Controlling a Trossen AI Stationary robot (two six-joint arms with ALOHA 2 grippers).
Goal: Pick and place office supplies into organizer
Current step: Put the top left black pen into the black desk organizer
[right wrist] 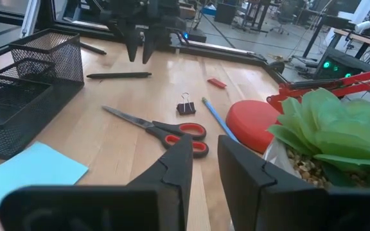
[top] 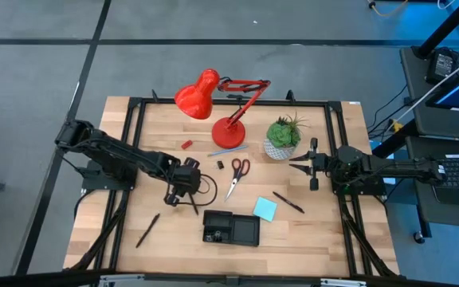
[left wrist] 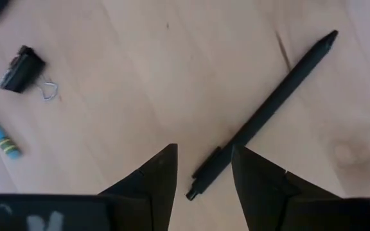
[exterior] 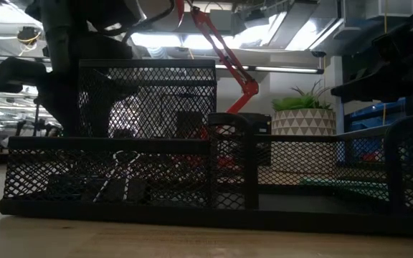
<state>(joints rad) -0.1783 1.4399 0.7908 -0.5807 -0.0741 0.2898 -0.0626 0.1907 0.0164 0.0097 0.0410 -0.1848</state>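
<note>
Left gripper (left wrist: 203, 173): hanging over the table with fingers spread, straddling the clip end of a black pen (left wrist: 266, 110) that is lying flat on the wood, nothing held. Organizer (top: 231, 228): sitting near the front edge, right beside that pen. Risk: the fingers are lining up over the pen's tail, not its middle, so closing there is likely tipping or flicking it away. Right gripper (right wrist: 203, 168): waiting beside the plant (top: 283, 137), fingers nearly together, empty
</note>
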